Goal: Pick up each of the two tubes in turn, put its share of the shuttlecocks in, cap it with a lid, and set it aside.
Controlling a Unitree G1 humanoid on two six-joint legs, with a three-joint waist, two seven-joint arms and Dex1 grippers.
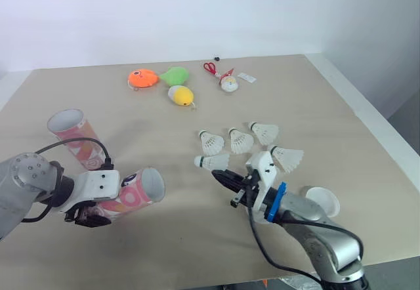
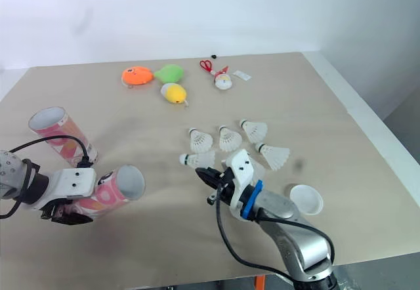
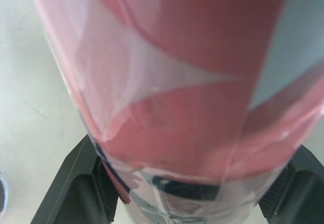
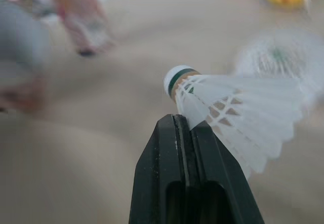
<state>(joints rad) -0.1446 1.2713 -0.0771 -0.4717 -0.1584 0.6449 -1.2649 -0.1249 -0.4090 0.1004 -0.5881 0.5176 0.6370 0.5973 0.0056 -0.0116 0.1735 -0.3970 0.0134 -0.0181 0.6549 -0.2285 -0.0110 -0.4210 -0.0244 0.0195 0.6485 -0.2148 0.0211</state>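
Observation:
My left gripper (image 1: pixel 92 214) is shut on a pink patterned tube (image 1: pixel 134 191), held tilted with its open mouth facing right; its black fingers (image 3: pixel 76 183) clamp the tube's wall (image 3: pixel 177 82). A second pink tube (image 1: pixel 72 136) stands upright at the far left. My right gripper (image 1: pixel 220 175) is shut on the feather skirt of a white shuttlecock (image 1: pixel 211 162), whose cork points left (image 4: pixel 174 77). Several more shuttlecocks (image 1: pixel 239 140) lie just behind it. A white lid (image 1: pixel 325 201) rests beside my right forearm.
Small toys lie at the back of the beige table (image 1: pixel 315 100): an orange one (image 1: pixel 143 78), a green one (image 1: pixel 174 75), a yellow one (image 1: pixel 180 95), red scissors (image 1: pixel 210 67) and a small figure (image 1: pixel 228 82). The table's right edge runs well away from the lid.

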